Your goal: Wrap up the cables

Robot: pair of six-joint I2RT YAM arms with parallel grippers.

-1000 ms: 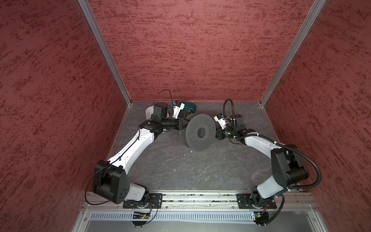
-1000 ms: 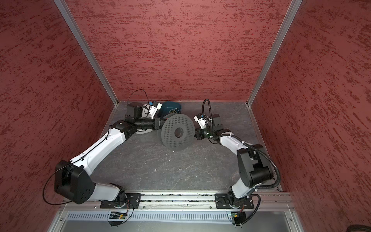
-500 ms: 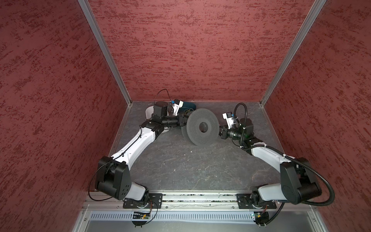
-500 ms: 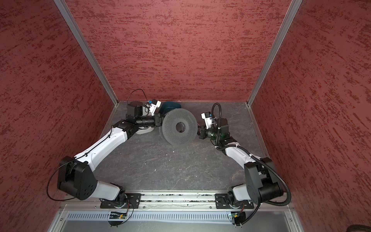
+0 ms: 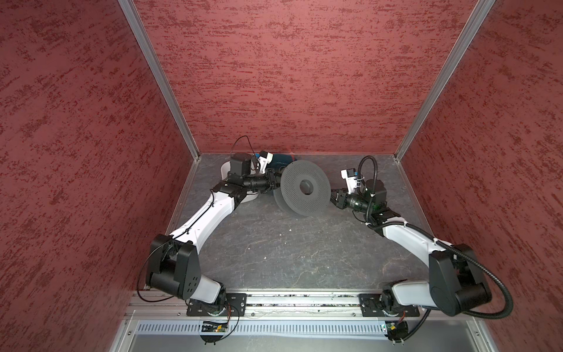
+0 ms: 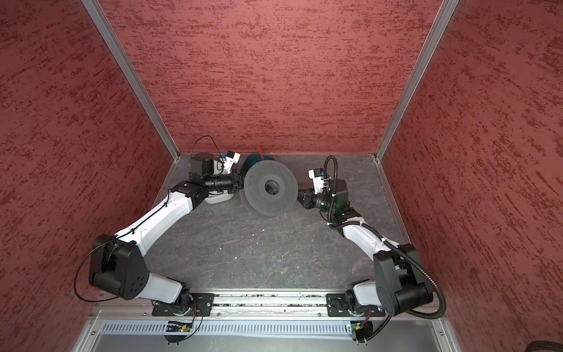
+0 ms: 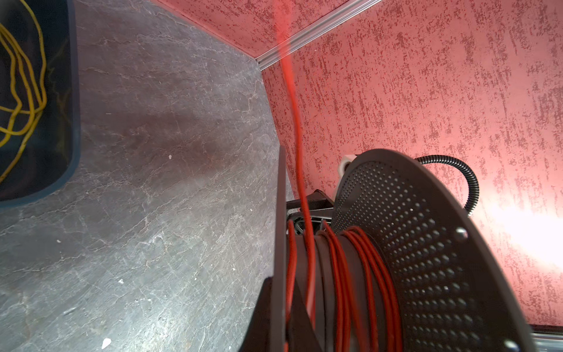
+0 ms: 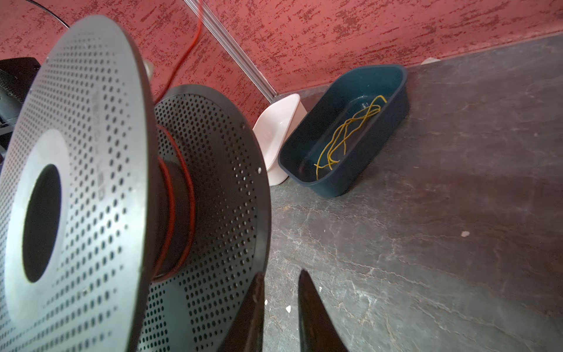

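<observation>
The red cables are wound in some turns around the core of a dark perforated spool, and one loose strand goes up from it along the red wall. The spool is held up between the two arms, above the worktop. The left gripper is closed on one flange of the spool. The right gripper is just beside the other flange, its jaws a little apart and holding nothing. A dark blue bin near the wall holds yellow wires.
</observation>
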